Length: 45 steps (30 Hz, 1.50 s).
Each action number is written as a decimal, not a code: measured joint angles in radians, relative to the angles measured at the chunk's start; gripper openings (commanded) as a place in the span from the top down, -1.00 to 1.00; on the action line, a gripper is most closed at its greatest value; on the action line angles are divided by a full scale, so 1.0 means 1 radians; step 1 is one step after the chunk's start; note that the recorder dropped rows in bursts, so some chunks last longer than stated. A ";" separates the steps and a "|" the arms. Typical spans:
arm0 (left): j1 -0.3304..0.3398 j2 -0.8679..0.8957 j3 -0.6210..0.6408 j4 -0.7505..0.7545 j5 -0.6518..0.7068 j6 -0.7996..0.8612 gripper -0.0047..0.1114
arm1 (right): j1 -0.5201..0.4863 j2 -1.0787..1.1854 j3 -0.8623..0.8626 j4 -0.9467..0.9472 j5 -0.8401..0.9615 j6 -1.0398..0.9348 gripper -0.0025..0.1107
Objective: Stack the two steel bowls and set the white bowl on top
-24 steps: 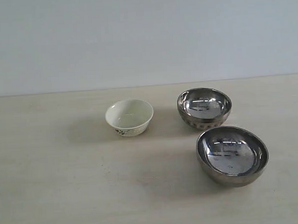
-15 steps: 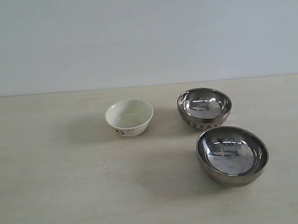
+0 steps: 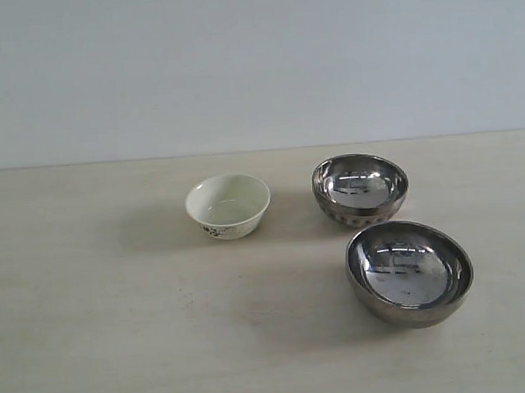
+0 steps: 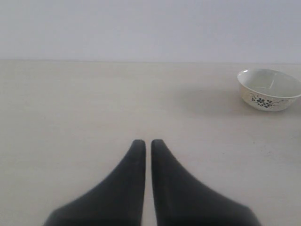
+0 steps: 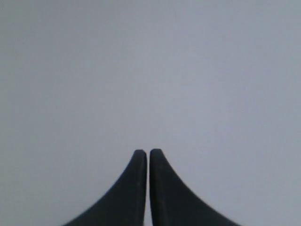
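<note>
Three bowls stand apart on the pale table (image 3: 120,327). The white bowl (image 3: 228,205) with a dark floral mark is left of centre. The smaller steel bowl (image 3: 360,188) sits to its right, and the larger steel bowl (image 3: 409,272) is nearer the front right. No arm shows in the exterior view. My left gripper (image 4: 148,143) is shut on nothing, low over bare table, with the white bowl (image 4: 269,89) far off to its side. My right gripper (image 5: 148,152) is shut, empty, and faces only a plain grey wall.
A plain grey wall (image 3: 256,65) rises behind the table's far edge. Bare tabletop lies left of the white bowl and along the front.
</note>
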 measured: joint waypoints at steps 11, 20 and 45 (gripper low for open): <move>0.000 0.000 0.000 0.000 0.000 0.000 0.85 | 0.000 0.000 0.000 0.050 -0.222 0.066 0.96; 0.000 0.000 0.000 0.000 0.000 0.000 0.85 | 0.000 0.000 -0.108 0.104 0.200 0.122 0.96; 0.000 0.000 0.000 0.000 0.000 0.000 0.85 | 0.000 0.620 -0.499 0.107 0.673 0.079 -0.64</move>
